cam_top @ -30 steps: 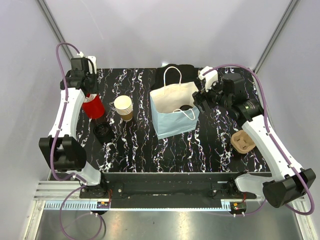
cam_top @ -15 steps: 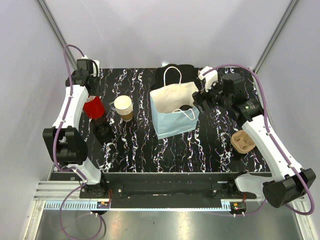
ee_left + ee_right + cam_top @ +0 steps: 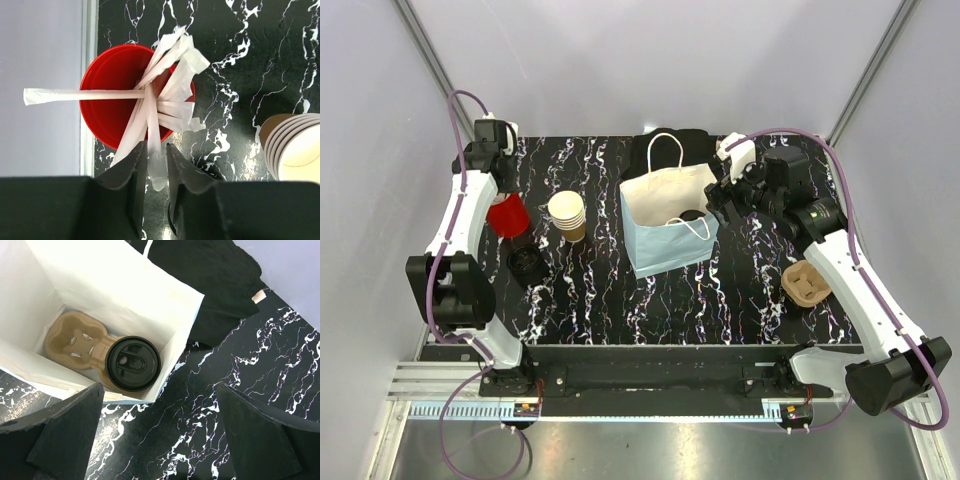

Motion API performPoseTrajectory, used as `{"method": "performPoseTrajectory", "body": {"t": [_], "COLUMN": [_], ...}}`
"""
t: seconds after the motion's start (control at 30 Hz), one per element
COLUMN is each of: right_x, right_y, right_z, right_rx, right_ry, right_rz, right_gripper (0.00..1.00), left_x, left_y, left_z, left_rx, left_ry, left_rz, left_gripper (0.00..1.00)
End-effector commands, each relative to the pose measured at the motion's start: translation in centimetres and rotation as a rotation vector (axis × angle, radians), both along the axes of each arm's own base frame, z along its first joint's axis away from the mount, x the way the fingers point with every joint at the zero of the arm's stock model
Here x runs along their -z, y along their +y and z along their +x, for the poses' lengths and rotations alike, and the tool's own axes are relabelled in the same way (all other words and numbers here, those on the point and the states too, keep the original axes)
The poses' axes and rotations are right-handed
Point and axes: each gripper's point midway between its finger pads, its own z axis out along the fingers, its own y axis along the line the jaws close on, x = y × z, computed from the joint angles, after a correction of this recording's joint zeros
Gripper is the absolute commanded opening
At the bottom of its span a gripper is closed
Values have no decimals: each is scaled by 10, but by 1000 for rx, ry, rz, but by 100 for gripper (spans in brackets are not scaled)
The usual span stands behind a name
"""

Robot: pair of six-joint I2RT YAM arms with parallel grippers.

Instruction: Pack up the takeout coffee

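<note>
Two tools are mine. My left tool (image 3: 156, 146) has its fingers close together with one white straw (image 3: 152, 125) between them. I cannot tell if they squeeze it yet. That straw sticks out of the one red cup (image 3: 107, 115). The straws there fan out, so I think one is easy to pick. They are too bunched to count. Beside the cup is one stack of tan cups (image 3: 295, 150), with about four rims showing.

My right tool (image 3: 157, 387) is spread wide and holds nothing. It hangs over the one light blue bag (image 3: 100, 285). The takeout coffee (image 3: 133, 363) sits inside the bag, lid on, in one cup tray (image 3: 75, 337). I think the tray stops it tipping. A second tray (image 3: 805, 283) lies on the worktop (image 3: 260, 375).
</note>
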Motion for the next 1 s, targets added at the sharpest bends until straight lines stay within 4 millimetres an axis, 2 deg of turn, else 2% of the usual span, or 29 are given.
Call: {"method": "performPoseTrajectory", "body": {"t": [0.0,0.23,0.4,0.6,0.73,0.8,0.97], "right_x": [-15,-17,-19,-26,-33,-37,-51], "right_y": [1,0,-1,-2,-5,-6,-10], "right_z": [-4,-5,-6,-8,-9,-10,-12], "right_rx": [-6,-2,-3,3,13,16,29], "right_ry": [-28,-33,-38,-55,-71,-81,-105], "right_rz": [29,32,36,42,41,38,40], "right_gripper": [100,100,100,100,100,100,100], "left_x": [-3,-14,-35,-75,-114,-127,-174], "left_y": [6,5,1,-9,-12,-14,-21], "left_z": [0,-2,-4,-10,-17,-24,-46], "left_rx": [-20,-26,-22,-3,8,16,51], "left_ry": [-11,-31,-66,-133,-207,-224,-310], "left_rz": [34,30,16,-10,-15,-22,-39], "left_gripper": [18,2,0,2,3,4,6]}}
